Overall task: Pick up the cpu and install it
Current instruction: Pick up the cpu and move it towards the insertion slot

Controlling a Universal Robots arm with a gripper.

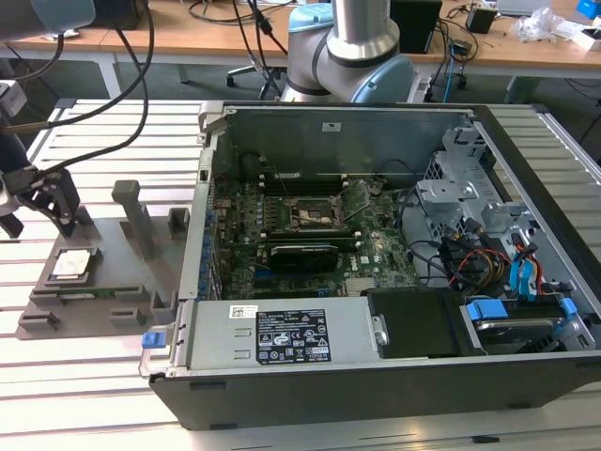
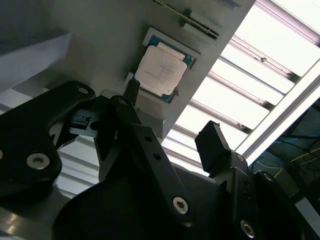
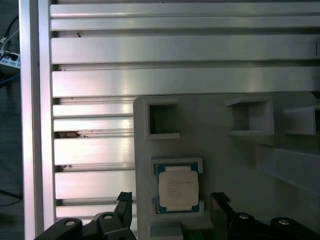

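The cpu [image 1: 75, 264] is a small silvery square chip lying flat in a framed pocket of a grey holder plate [image 1: 122, 246], at the exterior view's left. Both wrist views look down on the same cpu [image 2: 161, 71] [image 3: 178, 188] seated in its pocket. My gripper [image 1: 42, 221] hangs just above and behind it, open, with nothing held. In the first wrist view my gripper [image 3: 172, 201] has one black finger [image 3: 124, 201] on each side of the chip. The second wrist view shows my gripper [image 2: 170, 112] a short way off the chip, not touching it.
An open computer case [image 1: 394, 376] lies to the exterior view's right, with the motherboard [image 1: 310, 235] and its black socket frame [image 1: 315, 214] inside. Upright grey posts [image 1: 136, 216] rise from the holder plate. A slatted aluminium table [image 3: 175, 75] lies underneath.
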